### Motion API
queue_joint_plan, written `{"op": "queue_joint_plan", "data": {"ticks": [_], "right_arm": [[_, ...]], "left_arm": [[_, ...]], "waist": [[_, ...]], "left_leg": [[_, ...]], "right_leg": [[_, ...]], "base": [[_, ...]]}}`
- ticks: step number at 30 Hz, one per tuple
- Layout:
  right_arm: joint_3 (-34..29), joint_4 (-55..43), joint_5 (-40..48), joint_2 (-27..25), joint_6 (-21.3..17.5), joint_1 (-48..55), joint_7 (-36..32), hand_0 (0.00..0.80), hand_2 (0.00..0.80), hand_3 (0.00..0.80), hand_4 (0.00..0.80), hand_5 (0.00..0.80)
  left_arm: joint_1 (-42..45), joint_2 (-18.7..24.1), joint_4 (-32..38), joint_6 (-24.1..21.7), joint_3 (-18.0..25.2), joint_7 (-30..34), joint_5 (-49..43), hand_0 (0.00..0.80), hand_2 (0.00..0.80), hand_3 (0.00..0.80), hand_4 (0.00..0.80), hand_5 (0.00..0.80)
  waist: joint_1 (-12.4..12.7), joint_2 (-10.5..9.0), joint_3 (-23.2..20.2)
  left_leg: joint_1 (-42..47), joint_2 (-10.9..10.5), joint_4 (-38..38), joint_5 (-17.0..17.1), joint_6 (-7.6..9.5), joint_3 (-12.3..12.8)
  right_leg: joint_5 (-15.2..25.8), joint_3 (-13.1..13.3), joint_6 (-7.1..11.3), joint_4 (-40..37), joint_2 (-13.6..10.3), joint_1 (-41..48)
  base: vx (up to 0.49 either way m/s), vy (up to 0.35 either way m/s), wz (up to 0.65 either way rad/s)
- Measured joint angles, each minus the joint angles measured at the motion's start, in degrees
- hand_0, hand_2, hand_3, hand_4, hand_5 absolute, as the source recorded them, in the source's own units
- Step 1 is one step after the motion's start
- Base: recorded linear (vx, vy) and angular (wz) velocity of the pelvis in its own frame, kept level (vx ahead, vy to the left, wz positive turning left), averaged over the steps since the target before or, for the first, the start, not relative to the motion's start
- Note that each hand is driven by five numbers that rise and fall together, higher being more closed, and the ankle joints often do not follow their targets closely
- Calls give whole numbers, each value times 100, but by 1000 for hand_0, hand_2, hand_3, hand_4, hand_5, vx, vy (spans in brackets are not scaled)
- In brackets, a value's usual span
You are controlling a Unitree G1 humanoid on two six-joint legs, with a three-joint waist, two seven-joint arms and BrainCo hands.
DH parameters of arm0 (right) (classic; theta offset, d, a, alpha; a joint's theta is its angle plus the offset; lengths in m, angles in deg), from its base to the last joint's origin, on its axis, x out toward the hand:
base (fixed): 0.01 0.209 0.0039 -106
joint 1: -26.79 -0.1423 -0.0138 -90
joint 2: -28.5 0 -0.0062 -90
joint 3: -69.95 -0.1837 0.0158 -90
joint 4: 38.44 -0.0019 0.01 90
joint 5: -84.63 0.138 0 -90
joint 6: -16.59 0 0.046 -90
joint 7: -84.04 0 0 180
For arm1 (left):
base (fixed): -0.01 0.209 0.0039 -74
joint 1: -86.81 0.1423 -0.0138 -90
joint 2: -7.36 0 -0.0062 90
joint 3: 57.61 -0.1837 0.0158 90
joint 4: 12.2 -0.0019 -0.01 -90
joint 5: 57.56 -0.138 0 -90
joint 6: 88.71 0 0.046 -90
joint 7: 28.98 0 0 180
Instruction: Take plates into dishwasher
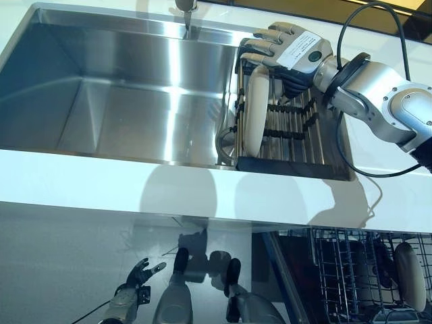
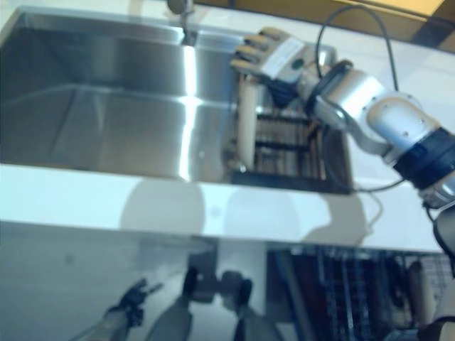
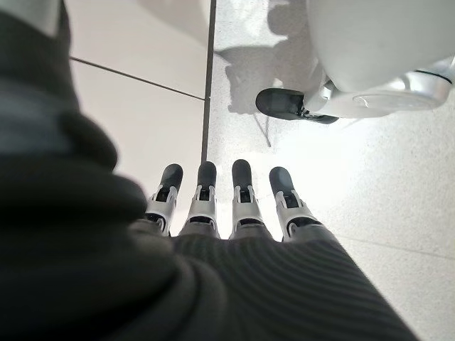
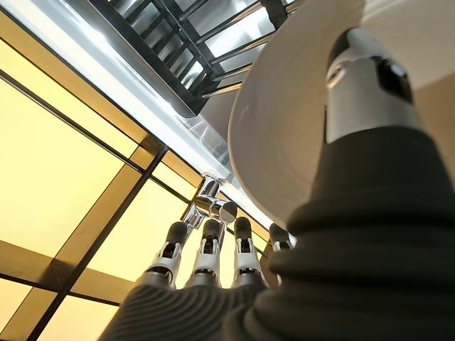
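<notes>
A cream plate stands on edge in the black dish rack at the right end of the sink. My right hand reaches over the plate's top rim from the right. In the right wrist view its thumb is in front of the plate's face while its fingers stay straight past the rim, so the hand is open. A second plate stands in the dishwasher's wire basket at the lower right. My left hand hangs low at the lower left, open and holding nothing.
The steel sink basin fills the left, with a faucet at its back edge. A white countertop runs across in front of it. The dishwasher's basket is pulled out below the counter on the right.
</notes>
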Motion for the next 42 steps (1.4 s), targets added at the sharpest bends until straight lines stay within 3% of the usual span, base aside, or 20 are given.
{"op": "queue_joint_plan", "data": {"ticks": [20, 22, 23, 42], "right_arm": [[10, -432, 0, 129, -7, 0, -362, 0, 0, 0, 0, 0], [18, -521, -1, 161, -11, 0, -448, 562, 562, 562, 562, 562], [27, -562, -3, 166, -21, 0, -499, 800, 800, 800, 800, 800], [233, -547, -323, 117, -426, -68, -671, 800, 800, 800, 800, 800]], "left_arm": [[-6, 2, 1, -32, 0, 32, 10, 0, 0, 0, 0, 0], [-7, 1, 1, -66, 0, 33, 21, 0, 0, 0, 0, 0], [-7, 2, 1, -89, 1, 33, 22, 0, 0, 0, 0, 0], [-12, 1, -9, -132, 60, 36, 23, 0, 0, 0, 0, 0]], "waist": [[-6, -69, 11], [-4, -70, 11], [-1, -70, 10], [-15, -101, 3]], "left_leg": [[-18, -7, 1, 0, 0, -2], [-19, -8, 1, 0, 0, -2], [-19, -8, 1, 0, 0, -2], [-17, -1, 2, 2, -3, 3]], "right_leg": [[0, -4, 0, 0, -2, -16], [0, -4, 0, 0, -3, -16], [0, -4, 0, 0, -3, -17], [1, -3, -1, 0, -1, -19]], "base": [[0, 0, 0], [0, 0, 0], [0, 0, 0], [0, 0, 0]]}}
